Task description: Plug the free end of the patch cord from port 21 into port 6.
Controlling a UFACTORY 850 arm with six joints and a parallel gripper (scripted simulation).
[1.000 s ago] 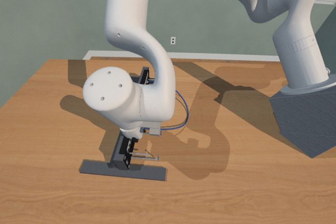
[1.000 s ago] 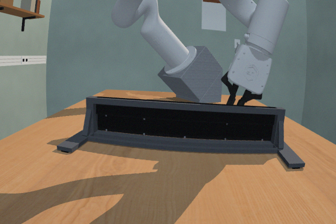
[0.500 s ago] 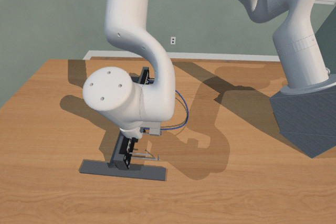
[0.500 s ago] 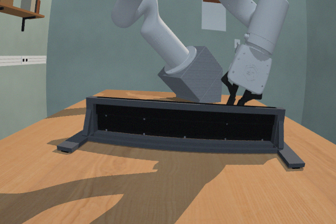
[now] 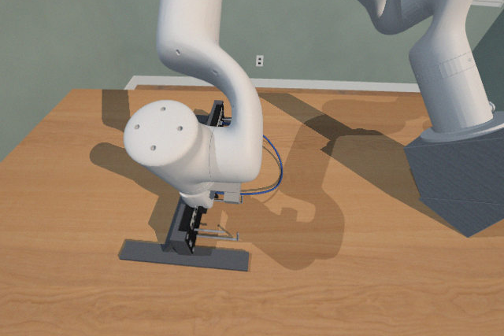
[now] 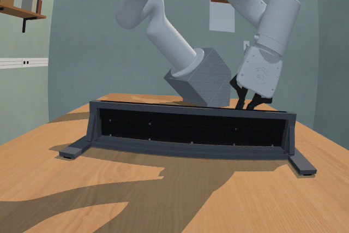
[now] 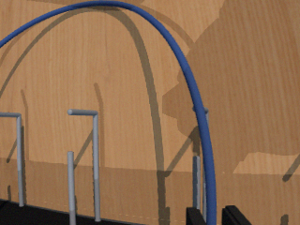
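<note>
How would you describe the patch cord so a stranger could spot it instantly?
Start at the long dark rack on the wooden table. Beside its port side, a thin cord arcs over the tabletop. It is the only blue thing there; the neighbouring stiff bent rods are grey.

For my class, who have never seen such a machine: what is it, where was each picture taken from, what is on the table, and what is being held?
It is one white robot arm on a grey base. One picture looks down from above, one faces the rack's back, one rides on the wrist. On the wooden table stands a dark rack on flat feet. A blue patch cord arches out from it. The hand, dipping behind the rack, is shut on something, most likely the cord's free end, though the plug itself is hidden.
</note>
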